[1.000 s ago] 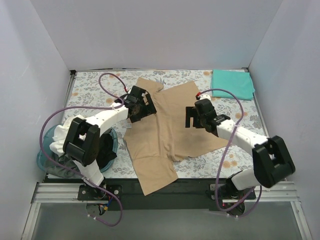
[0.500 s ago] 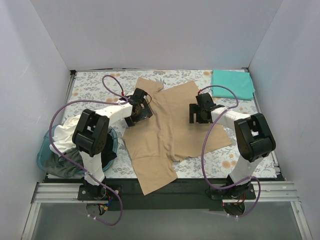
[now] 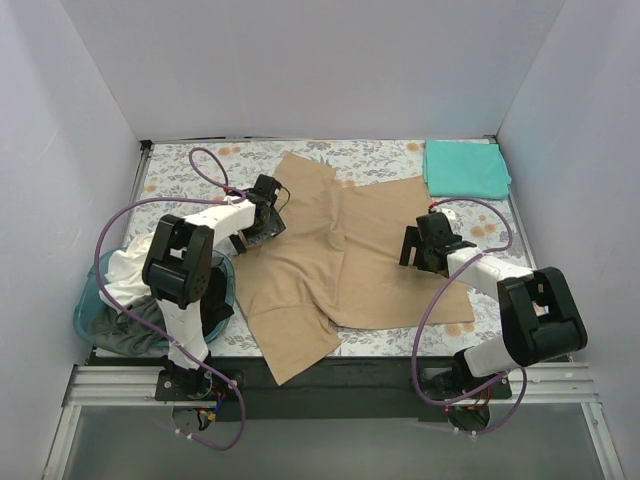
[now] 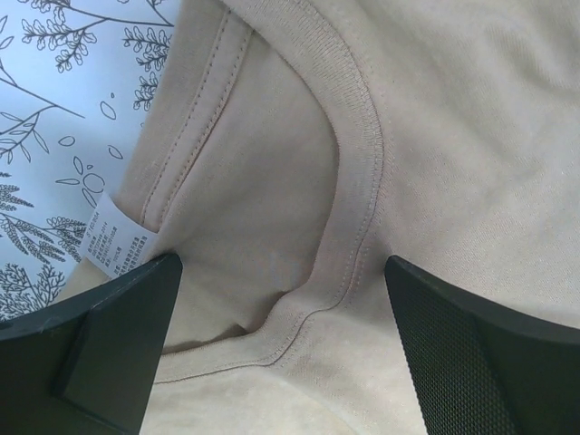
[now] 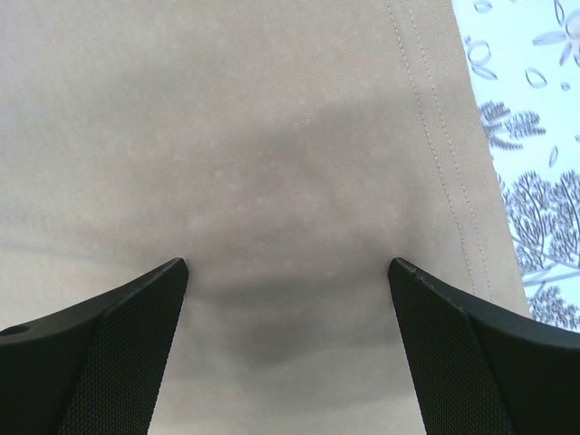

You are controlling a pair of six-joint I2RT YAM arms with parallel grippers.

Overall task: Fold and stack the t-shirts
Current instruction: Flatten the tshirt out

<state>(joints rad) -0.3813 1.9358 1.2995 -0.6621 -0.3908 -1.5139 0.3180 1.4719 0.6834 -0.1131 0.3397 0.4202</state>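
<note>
Left gripper [image 4: 281,265] gapes wide over the collar of the tan t-shirt [image 3: 340,255]; right gripper [image 5: 286,265] gapes wide by its hem. It lies spread, wrinkled, across the table [image 3: 180,170], overhanging the near edge.

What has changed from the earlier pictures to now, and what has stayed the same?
The left gripper slid to the left and the right gripper slid to the right and nearer, both with jaws open. The tan t-shirt was spread wider between them. The folded teal t-shirt and the blue basket stayed put.
</note>
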